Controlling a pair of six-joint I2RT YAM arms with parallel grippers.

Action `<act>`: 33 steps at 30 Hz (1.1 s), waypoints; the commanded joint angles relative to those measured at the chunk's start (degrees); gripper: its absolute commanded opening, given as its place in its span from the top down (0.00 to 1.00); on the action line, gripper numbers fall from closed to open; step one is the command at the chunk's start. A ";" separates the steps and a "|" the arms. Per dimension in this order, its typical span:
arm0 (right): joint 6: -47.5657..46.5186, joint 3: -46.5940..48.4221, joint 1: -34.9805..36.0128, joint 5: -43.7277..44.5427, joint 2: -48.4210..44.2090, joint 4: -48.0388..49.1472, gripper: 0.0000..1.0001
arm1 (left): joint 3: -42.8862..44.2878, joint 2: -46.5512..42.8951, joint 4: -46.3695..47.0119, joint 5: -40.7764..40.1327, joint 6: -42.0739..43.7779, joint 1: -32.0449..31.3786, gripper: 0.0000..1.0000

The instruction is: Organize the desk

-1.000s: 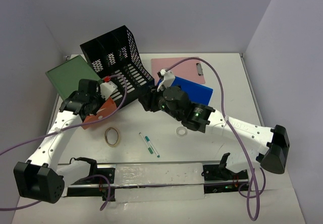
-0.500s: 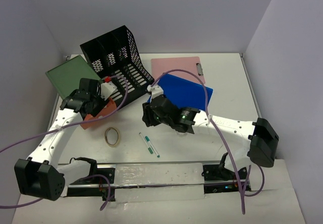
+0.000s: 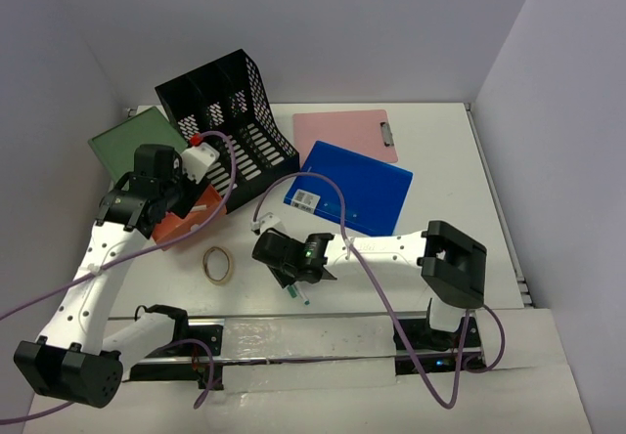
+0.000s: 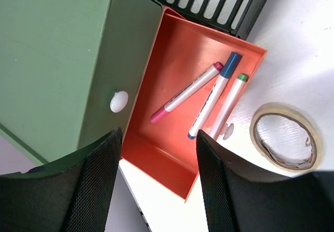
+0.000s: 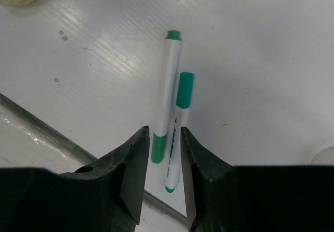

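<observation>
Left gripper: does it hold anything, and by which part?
Nothing is held. The left gripper is open above the orange drawer, touching none of its three markers.

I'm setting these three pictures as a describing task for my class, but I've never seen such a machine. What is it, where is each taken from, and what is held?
These are two robot arms bolted to the near edge of a white desk. The overhead picture looks down on both; the other two come from cameras on each wrist. The left claw is open and empty above an orange tray holding three markers, beside a green box and a tape roll. The right claw is partly open just above two green-capped pens lying on the desk; it does not grip them. Farther back lie a black file rack, a pink clipboard and a blue folder.
</observation>
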 commanded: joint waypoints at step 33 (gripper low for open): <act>3.38 -3.63 -3.15 2.13 7.85 -2.59 0.70 | -0.81 -1.29 -0.41 3.08 -2.39 0.21 0.34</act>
